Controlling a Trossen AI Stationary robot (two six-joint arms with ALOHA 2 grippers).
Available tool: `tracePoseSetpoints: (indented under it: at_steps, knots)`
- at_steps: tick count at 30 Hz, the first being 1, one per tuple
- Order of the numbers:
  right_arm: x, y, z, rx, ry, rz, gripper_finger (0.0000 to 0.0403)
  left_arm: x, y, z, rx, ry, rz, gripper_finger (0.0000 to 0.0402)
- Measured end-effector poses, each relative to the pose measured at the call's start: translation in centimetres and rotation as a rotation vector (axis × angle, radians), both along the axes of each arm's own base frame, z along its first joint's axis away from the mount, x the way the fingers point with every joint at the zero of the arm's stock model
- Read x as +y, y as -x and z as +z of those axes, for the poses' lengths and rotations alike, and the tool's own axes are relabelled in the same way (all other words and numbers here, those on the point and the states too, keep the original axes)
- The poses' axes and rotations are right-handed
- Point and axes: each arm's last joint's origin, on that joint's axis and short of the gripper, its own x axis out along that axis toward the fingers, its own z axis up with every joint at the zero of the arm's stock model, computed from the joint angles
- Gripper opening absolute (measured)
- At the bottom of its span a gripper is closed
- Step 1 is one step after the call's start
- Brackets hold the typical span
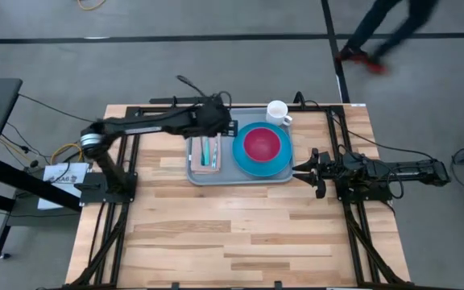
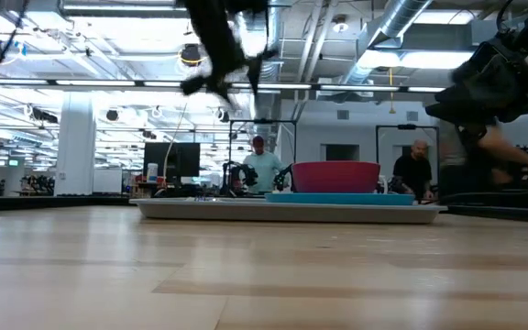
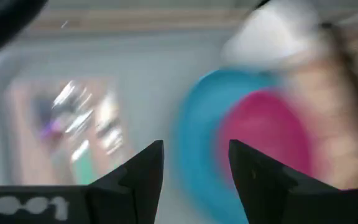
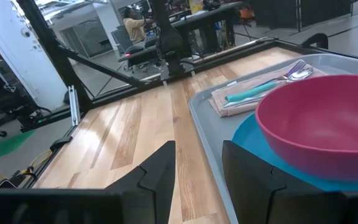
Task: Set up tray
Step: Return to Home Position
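**High view: tray [image 1: 196, 174] laid on the bench [image 1: 216, 234]**

It sits toward 12 o'clock, napkin [image 1: 206, 158] and cutlery [image 1: 214, 150] at its 9, plate [image 1: 241, 158] with red bowl [image 1: 262, 143] at its 3. Left pincer [image 1: 222, 122] hangs over its 12 o'clock rim, fingers apart. Right pincer [image 1: 300, 170], also apart, waits just beside the 3 o'clock rim.

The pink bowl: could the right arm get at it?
Probably yes: the right pincer sits open beside the tray, facing the pink bowl, nothing between; the left pincer hangs above the tray.
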Motion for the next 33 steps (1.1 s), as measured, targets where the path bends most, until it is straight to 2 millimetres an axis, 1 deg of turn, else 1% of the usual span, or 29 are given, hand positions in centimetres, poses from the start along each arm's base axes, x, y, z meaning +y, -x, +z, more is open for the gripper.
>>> tracePoseSetpoints:
  at_steps: [4,7,10,12,13,15,19,22,25,28,31,33]
  knots:
    - [0.0,0.0,0.0,0.001,0.000,0.000,0.0123,-2.8,0.8,5.6,-0.189,-0.269,-0.138,0.0170]
    - [0.0,0.0,0.0,0.001,0.000,0.000,0.0123,-5.0,2.0,8.6,-0.323,-0.409,-0.244,0.0170]
    - [0.0,0.0,0.0,0.001,0.000,0.000,0.0123,-7.5,3.5,10.6,-0.497,-0.561,-0.396,0.0170]
    - [0.0,0.0,0.0,0.000,0.000,0.000,0.0123,-8.8,5.0,10.9,-0.651,-0.628,-0.501,0.0170]
    - [0.0,0.0,0.0,0.001,0.000,0.000,0.0123,-9.4,5.8,10.8,-0.726,-0.647,-0.556,0.0170]
    - [0.0,0.0,0.0,0.000,0.000,0.000,0.0123,-10.1,7.5,9.7,-0.856,-0.672,-0.638,0.0170]
    - [0.0,0.0,0.0,0.001,0.000,0.000,0.0123,-10.7,11.8,8.1,-1.054,-0.734,-0.746,0.0170]
    - [0.0,0.0,0.0,0.000,0.000,0.000,0.0123,-10.9,15.0,6.5,-1.108,-0.756,-0.787,0.0170]
    - [0.0,0.0,0.0,0.001,0.000,0.000,0.0123,-10.9,18.0,4.8,-1.130,-0.766,-0.782,0.0170]
    - [0.0,0.0,0.0,0.001,0.000,0.000,0.0123,-11.1,20.8,3.5,-1.187,-0.782,-0.793,0.0170]
    - [0.0,0.0,0.0,0.001,0.000,0.000,0.0123,-11.3,22.7,2.2,-1.224,-0.792,-0.795,0.0170]
    - [0.0,0.0,0.0,0.000,0.000,0.000,0.0123,-11.3,23.7,1.2,-1.238,-0.796,-0.787,0.0170]
